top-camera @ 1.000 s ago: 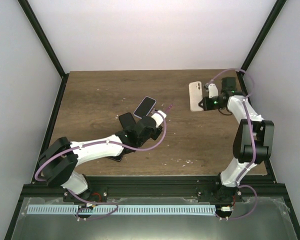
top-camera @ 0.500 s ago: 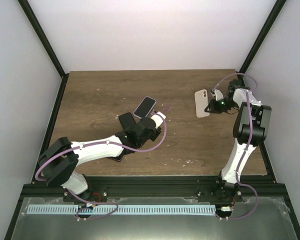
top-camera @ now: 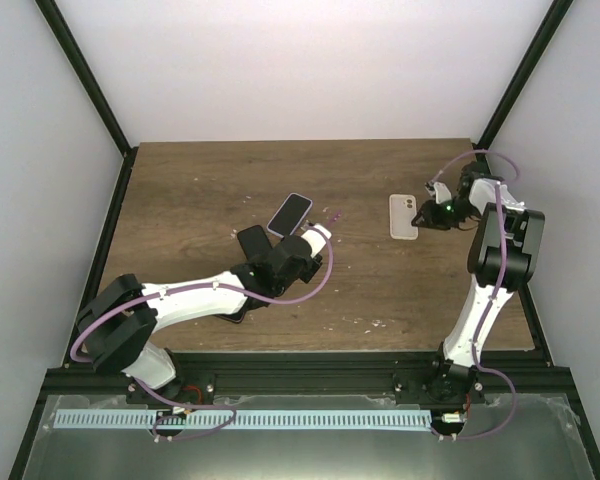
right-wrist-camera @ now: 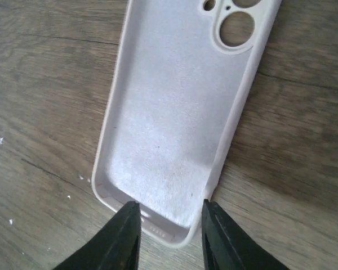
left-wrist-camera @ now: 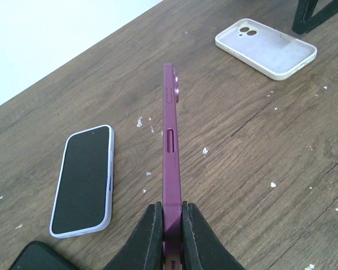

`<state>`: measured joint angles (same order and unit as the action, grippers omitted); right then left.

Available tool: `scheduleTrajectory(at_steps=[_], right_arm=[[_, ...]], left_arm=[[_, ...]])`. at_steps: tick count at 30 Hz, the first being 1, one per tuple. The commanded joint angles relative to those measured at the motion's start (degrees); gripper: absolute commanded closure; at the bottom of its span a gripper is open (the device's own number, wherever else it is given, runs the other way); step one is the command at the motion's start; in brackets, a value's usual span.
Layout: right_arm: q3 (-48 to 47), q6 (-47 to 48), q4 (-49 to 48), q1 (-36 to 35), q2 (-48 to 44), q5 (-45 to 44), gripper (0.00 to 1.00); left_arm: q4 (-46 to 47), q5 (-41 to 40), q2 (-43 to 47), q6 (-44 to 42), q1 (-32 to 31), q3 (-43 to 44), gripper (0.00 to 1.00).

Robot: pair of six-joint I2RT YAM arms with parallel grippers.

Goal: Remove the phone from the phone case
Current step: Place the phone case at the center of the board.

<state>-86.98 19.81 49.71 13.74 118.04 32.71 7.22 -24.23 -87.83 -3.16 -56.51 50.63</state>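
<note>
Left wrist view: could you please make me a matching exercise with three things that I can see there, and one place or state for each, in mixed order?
Things:
1. purple phone
2. white case
3. pale-cased phone

Places or states:
A. lies screen up on the table
B. is held on edge, clamped in the left pincer
C. lies empty, open side up

Right pairs: 1-B; 2-C; 3-A
</note>
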Motion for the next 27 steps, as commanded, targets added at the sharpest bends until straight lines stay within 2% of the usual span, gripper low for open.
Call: scheduleTrajectory(at_steps=[1,2,4,8,12,14,19,27], right_arm=[[-1.86,-1.04,-0.68,1.36,-0.97,-3.66,0.64],[-1.08,-1.66,-1.67,1.35,-2.74,-4.74,0.56],[1.05,-2.2,-2.6,1.33,-7.69,-3.1,0.51],[3.84,-1.58,1.92,-0.5,-14.93,14.77,0.47],[7.04,-4.87,2.23,-4.72,-19.51,24.42,0.45],[9.05,-8.06,-0.07,-7.31,-21.31,26.85,0.41],[12.43,-17.31,-5.2,-13.07,-22.33,28.68,0.39],[12.03,-22.36,-5.83,-18.74,-18.96,28.1,0.38]], left_arm=[[3.77,-0.21,1.08,0.45,0.02,-0.01,1.0],[3.88,-0.44,1.08,0.21,-0.11,-0.05,1.0],[4.29,-1.79,0.74,-0.9,-0.68,0.04,1.0],[6.39,-6.97,-1.45,-5.89,-3.37,0.78,1.0],[9.38,-14.71,-5.47,-14.15,-6.79,2.86,1.0],[9.94,-18.56,-7.74,-17.46,-8.29,5.04,1.0],[11.66,-23.37,-11.42,-22.07,-10.7,8.29,1.0],[12.37,-28.18,-15.29,-26.76,-12.83,11.12,1.0]])
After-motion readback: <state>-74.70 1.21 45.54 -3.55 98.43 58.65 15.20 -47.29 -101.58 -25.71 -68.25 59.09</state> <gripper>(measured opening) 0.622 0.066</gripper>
